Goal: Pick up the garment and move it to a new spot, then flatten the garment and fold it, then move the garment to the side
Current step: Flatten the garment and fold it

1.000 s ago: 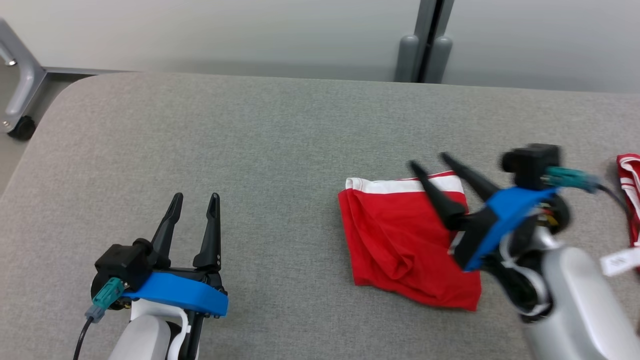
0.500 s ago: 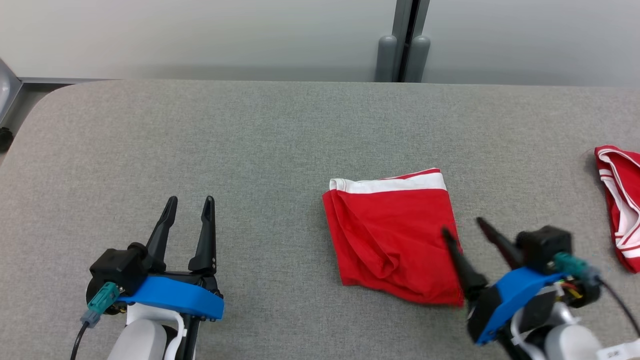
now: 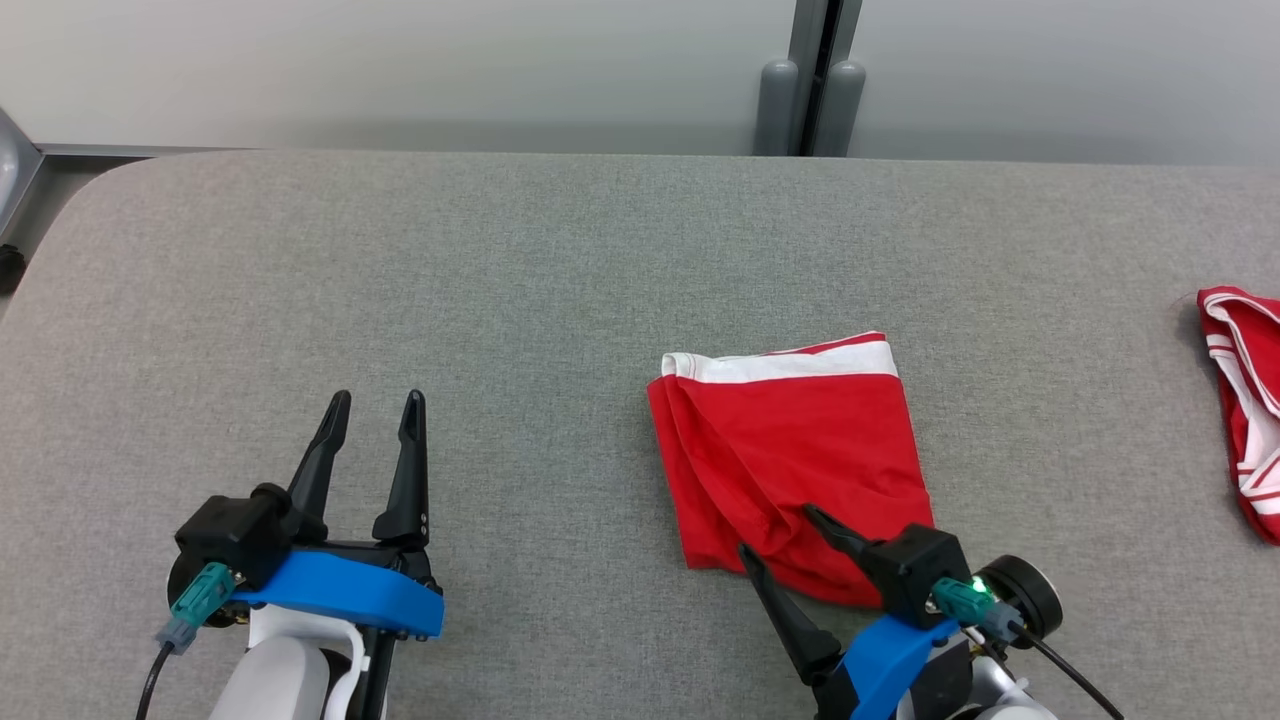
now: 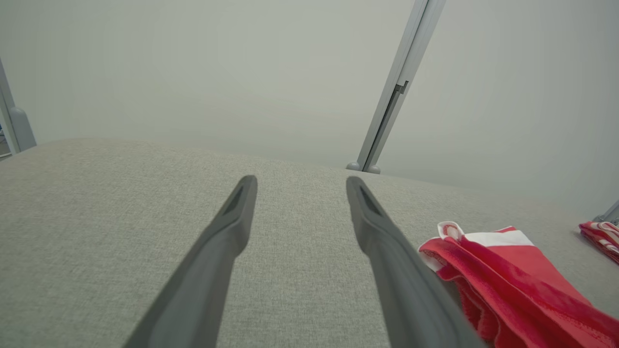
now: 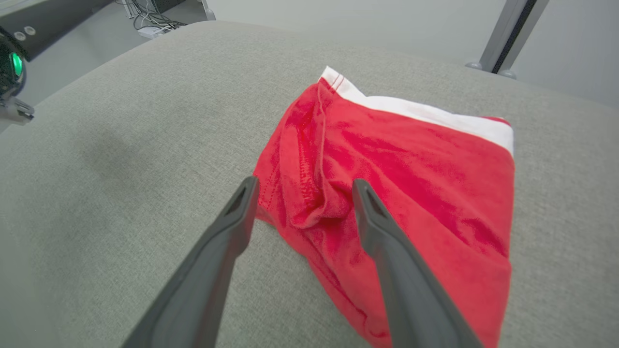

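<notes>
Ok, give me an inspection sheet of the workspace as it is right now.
Surface: grey fabric-covered table, flat.
Job's things: red garment with white band, lying folded, right of centre.
Clutter: second red garment at the table's right edge.
Grippers: left gripper open, apart from the garment; right gripper open, fingers at the garment's near edge, holding nothing.
Cables: black cable at each wrist.
Surroundings: pale wall, grey post behind the table.
</notes>
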Available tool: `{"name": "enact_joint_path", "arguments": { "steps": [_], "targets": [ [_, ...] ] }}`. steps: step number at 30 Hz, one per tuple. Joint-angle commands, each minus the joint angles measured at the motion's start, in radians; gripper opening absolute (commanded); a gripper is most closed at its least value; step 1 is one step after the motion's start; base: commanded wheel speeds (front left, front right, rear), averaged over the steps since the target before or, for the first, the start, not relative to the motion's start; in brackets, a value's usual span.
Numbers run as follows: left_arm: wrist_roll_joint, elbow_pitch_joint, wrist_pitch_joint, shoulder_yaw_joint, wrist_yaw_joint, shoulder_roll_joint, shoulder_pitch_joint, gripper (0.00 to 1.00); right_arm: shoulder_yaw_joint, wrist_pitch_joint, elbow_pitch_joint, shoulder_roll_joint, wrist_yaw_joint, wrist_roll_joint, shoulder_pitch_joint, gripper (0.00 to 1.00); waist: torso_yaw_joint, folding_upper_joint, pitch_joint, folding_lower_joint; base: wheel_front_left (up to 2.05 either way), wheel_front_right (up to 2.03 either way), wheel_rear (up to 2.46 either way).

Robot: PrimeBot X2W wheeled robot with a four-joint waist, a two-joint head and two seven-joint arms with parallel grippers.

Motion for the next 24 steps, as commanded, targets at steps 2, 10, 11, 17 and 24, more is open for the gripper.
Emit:
{"name": "enact_joint_path", "arguments": {
  "steps": [2, 10, 11, 17, 24],
  "targets": [
    [-0.001, 0.001, -0.004, -0.004, -0.001, 0.002, -0.016, 1.00, 0.008, 0.008, 0.019, -0.002, 0.000, -0.009, -0.019, 1.00, 0.003, 0.0000, 0.001, -0.0001, 0.00, 0.00, 0.00],
    [-0.006, 0.005, -0.004, -0.006, -0.001, 0.002, -0.017, 1.00, 0.002, 0.012, 0.068, 0.001, 0.000, -0.024, -0.046, 0.85, 0.012, 0.0000, 0.003, -0.0001, 0.00, 0.00, 0.00],
    [-0.006, 0.005, -0.004, -0.006, -0.001, 0.002, -0.017, 1.00, 0.002, 0.012, 0.070, 0.003, 0.000, -0.025, -0.049, 0.77, 0.013, 0.0000, 0.003, -0.0001, 0.00, 0.00, 0.00],
    [-0.006, 0.007, -0.004, -0.007, -0.002, 0.000, -0.017, 1.00, 0.004, 0.020, 0.083, 0.006, 0.000, -0.028, -0.055, 0.00, 0.018, 0.0000, 0.001, -0.0001, 0.00, 0.00, 0.00],
    [-0.013, 0.009, -0.004, -0.007, -0.002, 0.002, -0.016, 1.00, 0.079, 0.034, 0.070, 0.008, 0.000, -0.008, -0.057, 0.00, 0.020, 0.0000, -0.002, -0.0001, 0.00, 0.00, 0.00]
  ]
}}
